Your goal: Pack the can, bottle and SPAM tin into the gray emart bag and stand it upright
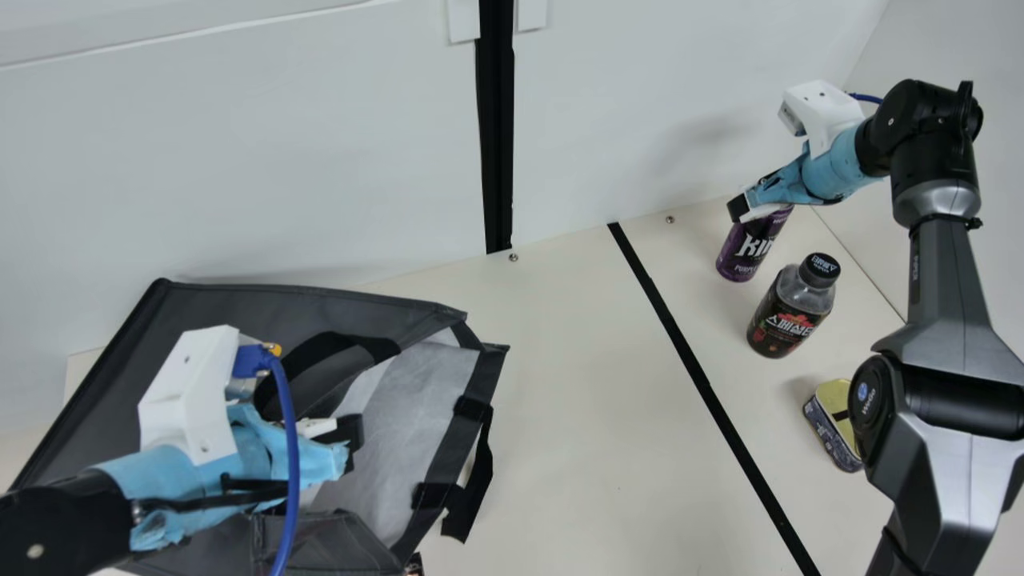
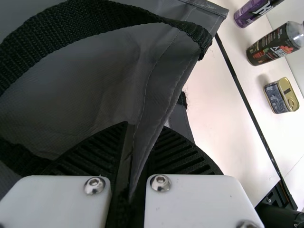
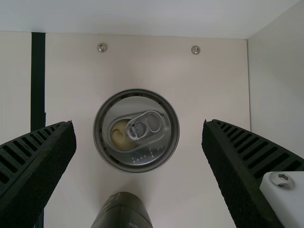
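Observation:
The gray bag (image 1: 224, 308) lies on its side at the left with its pale lining (image 1: 420, 384) showing through the mouth. My left gripper (image 1: 348, 444) is at the bag's mouth; in the left wrist view the gripper (image 2: 137, 156) is shut on a fold of gray fabric (image 2: 156, 95). At the right back, my right gripper (image 1: 744, 210) is just over the upright purple can (image 1: 748, 248). Seen from the right wrist, the gripper (image 3: 138, 130) stands open, its fingers either side of the can's lid (image 3: 137, 156). The dark bottle (image 1: 788, 312) stands upright near the can, the SPAM tin (image 1: 832, 424) nearer the front.
A white wall (image 1: 320, 160) rises behind the table (image 1: 576, 360), close behind the can. Black tape (image 1: 704, 392) runs across the tabletop between bag and items. The right arm's forearm (image 1: 944, 280) passes beside the bottle and partly covers the tin.

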Robot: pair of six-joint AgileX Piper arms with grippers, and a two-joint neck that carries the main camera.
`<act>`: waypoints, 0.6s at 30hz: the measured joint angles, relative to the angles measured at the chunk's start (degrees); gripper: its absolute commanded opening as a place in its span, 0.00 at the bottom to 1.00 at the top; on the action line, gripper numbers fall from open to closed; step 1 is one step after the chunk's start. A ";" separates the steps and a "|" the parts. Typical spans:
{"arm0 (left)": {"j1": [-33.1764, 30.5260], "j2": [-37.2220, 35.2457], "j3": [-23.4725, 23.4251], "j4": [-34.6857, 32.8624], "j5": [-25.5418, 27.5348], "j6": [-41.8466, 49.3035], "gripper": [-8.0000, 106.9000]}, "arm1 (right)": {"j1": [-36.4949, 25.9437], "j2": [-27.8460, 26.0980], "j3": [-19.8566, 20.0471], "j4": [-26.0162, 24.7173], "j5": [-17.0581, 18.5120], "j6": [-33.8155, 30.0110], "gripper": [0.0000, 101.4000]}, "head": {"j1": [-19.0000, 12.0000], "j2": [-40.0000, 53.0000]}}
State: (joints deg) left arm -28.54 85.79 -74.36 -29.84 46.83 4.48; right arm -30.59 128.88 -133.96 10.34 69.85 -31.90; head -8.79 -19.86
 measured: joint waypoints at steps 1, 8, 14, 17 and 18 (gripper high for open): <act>0.00 0.00 0.00 0.00 0.00 0.00 0.00 | 0.00 0.57 -0.39 0.00 0.00 -0.09 0.94 | 0.09 0.00; 0.00 0.00 0.00 0.00 0.00 0.00 0.00 | 0.07 3.87 -2.16 0.32 0.00 -1.29 0.81 | 0.09 -0.09; 0.00 0.00 0.00 0.00 0.00 0.00 0.00 | 0.26 5.93 -3.33 0.57 0.01 -2.59 0.41 | 0.09 0.00; 0.00 0.00 0.00 0.00 0.00 0.00 0.00 | 0.38 6.46 -4.07 0.87 0.02 -3.19 0.21 | 0.09 0.00; 0.00 0.00 0.00 0.00 0.00 0.00 0.00 | 0.44 6.52 -4.25 0.93 0.02 -3.41 0.15 | 0.09 0.00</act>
State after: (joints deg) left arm -28.54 85.79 -74.36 -29.84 46.83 4.48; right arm -30.15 135.40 -138.21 11.27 69.87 -35.31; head -8.70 -19.86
